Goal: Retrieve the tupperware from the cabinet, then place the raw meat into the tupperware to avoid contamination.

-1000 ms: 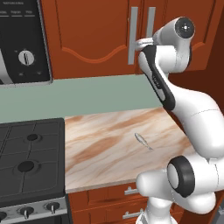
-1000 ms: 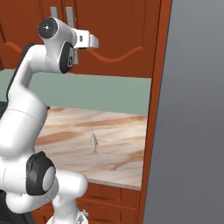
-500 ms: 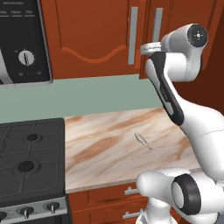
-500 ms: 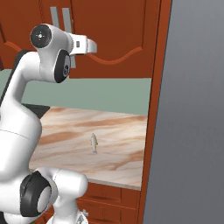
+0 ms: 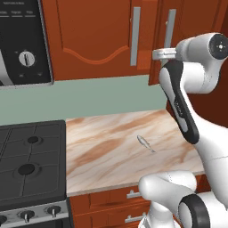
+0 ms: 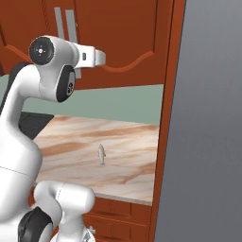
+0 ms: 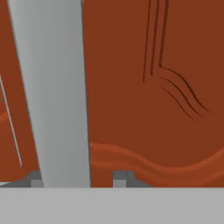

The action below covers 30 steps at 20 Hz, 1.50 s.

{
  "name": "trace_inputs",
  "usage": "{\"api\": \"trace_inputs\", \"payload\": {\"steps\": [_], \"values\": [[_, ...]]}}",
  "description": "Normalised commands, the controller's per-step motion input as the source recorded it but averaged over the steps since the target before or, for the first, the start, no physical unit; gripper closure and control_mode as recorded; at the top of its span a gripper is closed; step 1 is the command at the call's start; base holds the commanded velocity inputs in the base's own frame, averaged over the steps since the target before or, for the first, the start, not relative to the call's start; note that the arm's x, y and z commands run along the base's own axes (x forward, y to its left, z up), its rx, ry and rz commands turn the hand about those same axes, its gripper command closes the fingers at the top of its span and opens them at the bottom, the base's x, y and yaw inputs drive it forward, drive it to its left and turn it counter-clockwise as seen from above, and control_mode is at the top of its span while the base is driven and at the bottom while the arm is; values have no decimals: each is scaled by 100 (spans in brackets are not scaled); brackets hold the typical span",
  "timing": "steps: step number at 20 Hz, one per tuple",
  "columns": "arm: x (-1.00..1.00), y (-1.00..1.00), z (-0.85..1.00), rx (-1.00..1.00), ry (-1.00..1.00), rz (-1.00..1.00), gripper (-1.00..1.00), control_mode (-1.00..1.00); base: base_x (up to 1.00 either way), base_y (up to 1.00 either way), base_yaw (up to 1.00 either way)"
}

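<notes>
The red-brown cabinet [image 5: 95,31] hangs above the counter, and its right door stands slightly ajar. My gripper [image 5: 156,54] is at that door's long grey bar handle [image 5: 169,27]. In the hand view the handle [image 7: 52,87] runs between my two fingertips [image 7: 120,178], and the gripper [image 7: 78,179] is open around it, close to the door panel [image 7: 153,109]. From the right base view the gripper [image 6: 101,57] sits beside the handles [image 6: 71,28]. The raw meat [image 5: 144,142], a thin silvery sliver, lies on the marble counter [image 5: 102,147]; it also shows from the right [image 6: 101,154]. The tupperware is hidden.
A black stove [image 5: 29,160] adjoins the counter on the left, with a microwave [image 5: 22,44] above it. Low drawers [image 5: 116,198] run below the counter edge. A tall grey panel [image 6: 208,118] with a red-brown side post [image 6: 165,118] walls off the right.
My hand has swung to the right with the right door's handle in it, and that door has come a little way open. The meat has not moved.
</notes>
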Motion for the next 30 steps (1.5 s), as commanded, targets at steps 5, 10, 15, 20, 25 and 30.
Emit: {"api": "trace_inputs", "payload": {"steps": [5, 10, 15, 20, 25, 30], "values": [[-19, -99, 0, 8, 0, 0, 100, -100, 0, 0, 0], [-9, -100, 0, 10, 0, 0, 100, -100, 0, 0, 0], [-1, -98, 0, 10, 0, 0, 100, -100, 0, 0, 0], [0, -100, 0, 10, 1, 0, 100, -100, 0, 0, 0], [0, -100, 0, 9, 2, 0, 100, -100, 0, 0, 0], [-2, -100, 0, 8, 2, 0, 100, -100, 0, 0, 0]]}}
